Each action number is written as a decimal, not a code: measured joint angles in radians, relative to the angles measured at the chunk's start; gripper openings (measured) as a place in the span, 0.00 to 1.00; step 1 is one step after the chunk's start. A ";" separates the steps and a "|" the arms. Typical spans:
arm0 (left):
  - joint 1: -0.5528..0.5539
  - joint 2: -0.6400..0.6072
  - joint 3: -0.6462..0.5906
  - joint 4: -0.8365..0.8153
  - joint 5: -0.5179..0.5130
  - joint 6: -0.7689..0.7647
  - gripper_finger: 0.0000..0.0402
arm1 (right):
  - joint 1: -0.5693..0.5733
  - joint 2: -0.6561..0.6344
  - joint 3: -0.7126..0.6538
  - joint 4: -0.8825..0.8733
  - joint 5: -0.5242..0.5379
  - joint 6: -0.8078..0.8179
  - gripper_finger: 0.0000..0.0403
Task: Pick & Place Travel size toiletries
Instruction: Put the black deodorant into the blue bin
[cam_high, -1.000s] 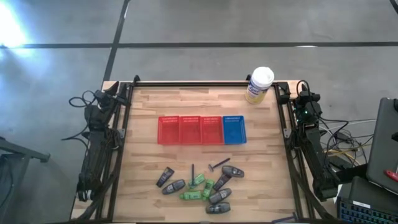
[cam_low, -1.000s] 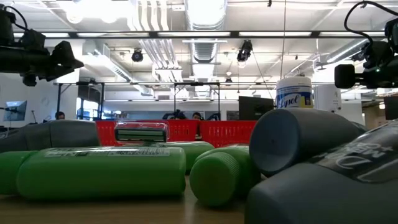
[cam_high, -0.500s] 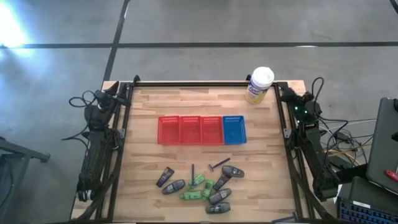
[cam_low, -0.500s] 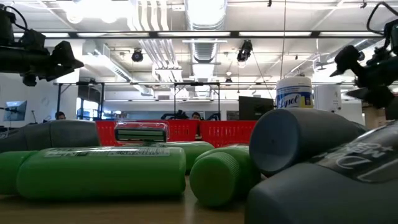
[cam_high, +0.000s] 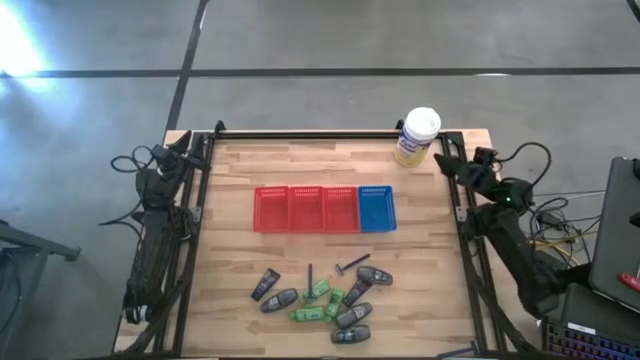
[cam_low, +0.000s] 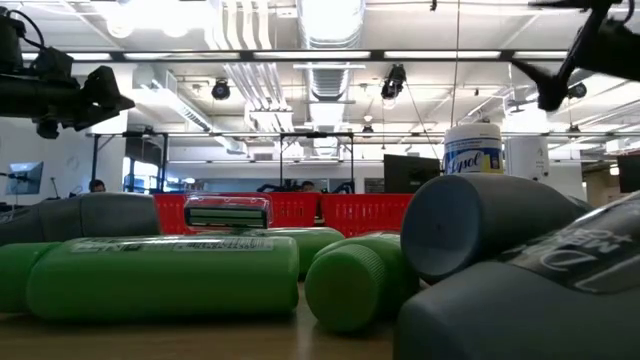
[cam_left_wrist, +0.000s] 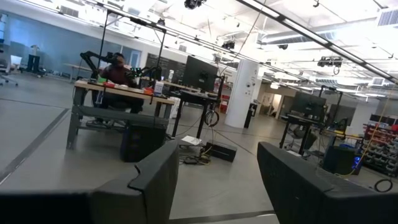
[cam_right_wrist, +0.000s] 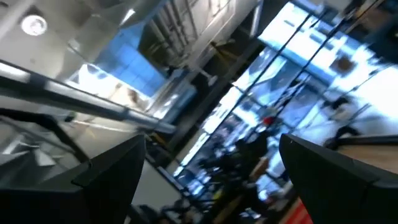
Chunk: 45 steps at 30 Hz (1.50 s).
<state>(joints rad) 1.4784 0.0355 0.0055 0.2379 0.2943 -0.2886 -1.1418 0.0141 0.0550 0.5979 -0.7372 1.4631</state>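
The travel size toiletries lie in a loose cluster on the wooden table near its near edge. They are dark grey tubes and oval bottles, bright green pieces and two thin dark razors. In the low view they fill the foreground as green tubes and grey bottles. My left gripper is open and empty at the table's far left corner; it also shows in its wrist view. My right gripper is open and empty in its wrist view. It is raised over the far right corner, far from the toiletries.
A row of three red mesh baskets and one blue mesh basket stands across the table's middle. A white-lidded yellow canister stands at the far edge, close to my right gripper. Bare wood lies between the baskets and the toiletries.
My right arm has lifted from its rest at the right rail. Its gripper has risen and swung toward the table's left, nearer the yellow canister, tipping upward. The toiletries have not moved.
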 joint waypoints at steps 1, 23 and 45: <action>0.000 0.000 0.000 0.000 0.000 0.000 0.55 | 0.033 0.003 0.016 -0.022 0.014 -0.002 0.90; 0.000 0.000 0.000 0.000 0.000 0.000 0.55 | 1.053 0.551 0.327 -0.643 0.473 -0.283 0.90; 0.000 0.001 0.000 0.000 0.000 0.000 0.55 | 1.274 1.024 0.455 -0.484 0.446 -0.076 0.90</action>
<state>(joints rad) 1.4784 0.0360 0.0055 0.2376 0.2940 -0.2886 0.1322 1.0385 0.5105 0.1142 -0.2908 1.3871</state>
